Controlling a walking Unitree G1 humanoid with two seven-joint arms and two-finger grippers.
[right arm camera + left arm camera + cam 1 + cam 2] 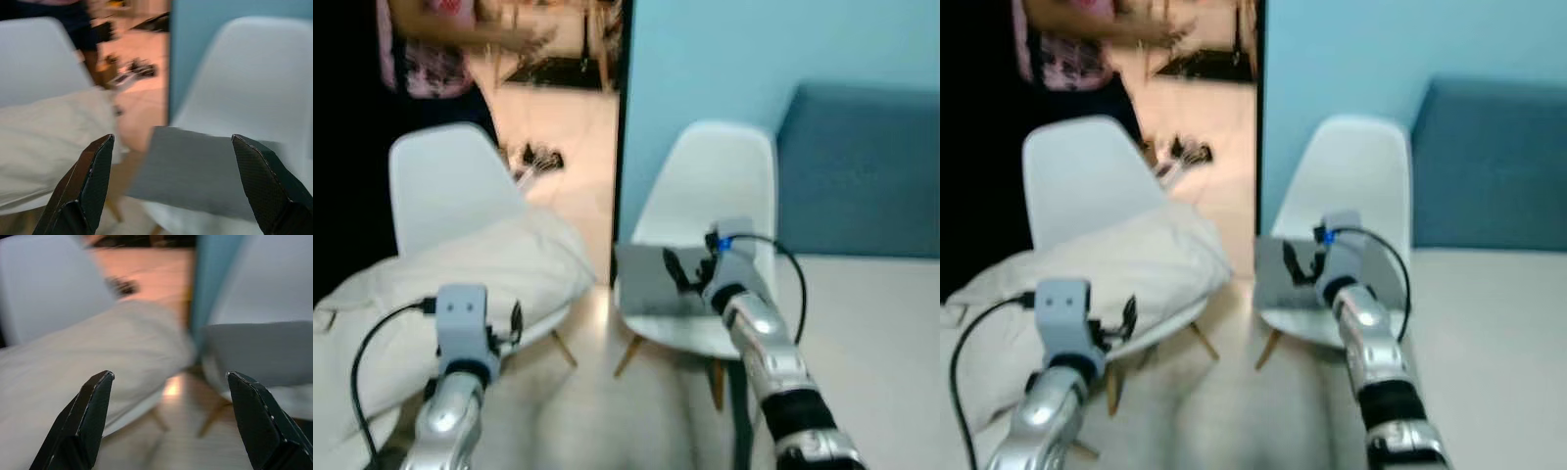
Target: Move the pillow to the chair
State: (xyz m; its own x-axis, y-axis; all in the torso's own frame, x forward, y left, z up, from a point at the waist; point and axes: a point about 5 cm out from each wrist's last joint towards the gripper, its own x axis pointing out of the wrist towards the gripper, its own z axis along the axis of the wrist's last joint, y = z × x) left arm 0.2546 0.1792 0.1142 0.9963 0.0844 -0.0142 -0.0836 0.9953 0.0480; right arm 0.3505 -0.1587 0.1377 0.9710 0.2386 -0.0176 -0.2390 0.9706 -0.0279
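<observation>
Left eye view: plump cream pillow (460, 274), creased.

Head stereo pair looked forward and down from above both arms, each wrist camera peered close along its own open claw, all four views shared the pillow (460, 264) and the right-hand chair (705, 206).

Two white chairs are standing side by side on the floor (597, 127). The left chair (445, 181) is carrying a cream pillow (460, 274). The right chair (720, 186) is holding a grey cushion (646, 279).
</observation>
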